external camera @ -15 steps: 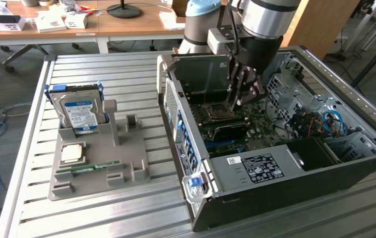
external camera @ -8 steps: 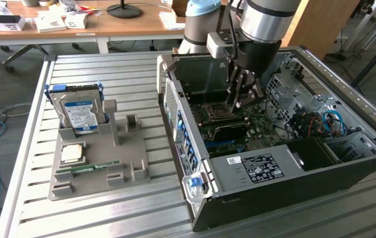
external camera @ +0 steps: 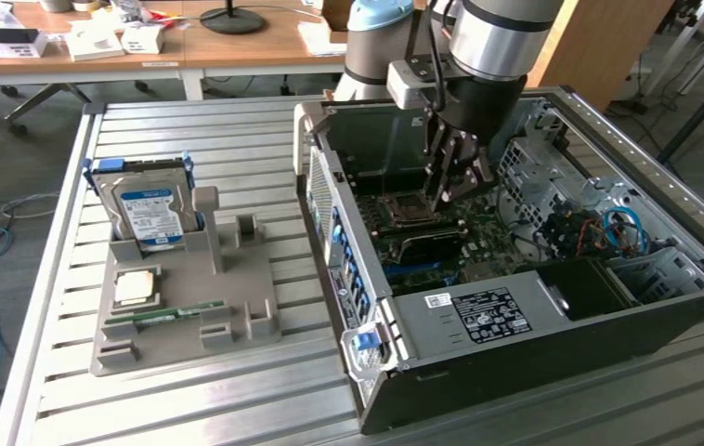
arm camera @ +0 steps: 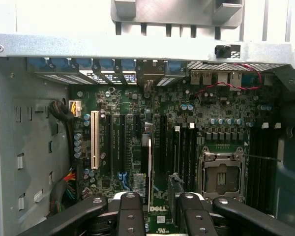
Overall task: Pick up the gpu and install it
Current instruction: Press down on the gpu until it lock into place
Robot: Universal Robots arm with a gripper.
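The gripper (external camera: 455, 193) hung inside the case (external camera: 551, 367), over the far motherboard (arm camera: 137, 101), fingers part open and empty.

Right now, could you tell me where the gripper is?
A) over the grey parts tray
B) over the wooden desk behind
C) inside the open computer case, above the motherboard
C: the gripper hangs down inside the open computer case, above the motherboard.
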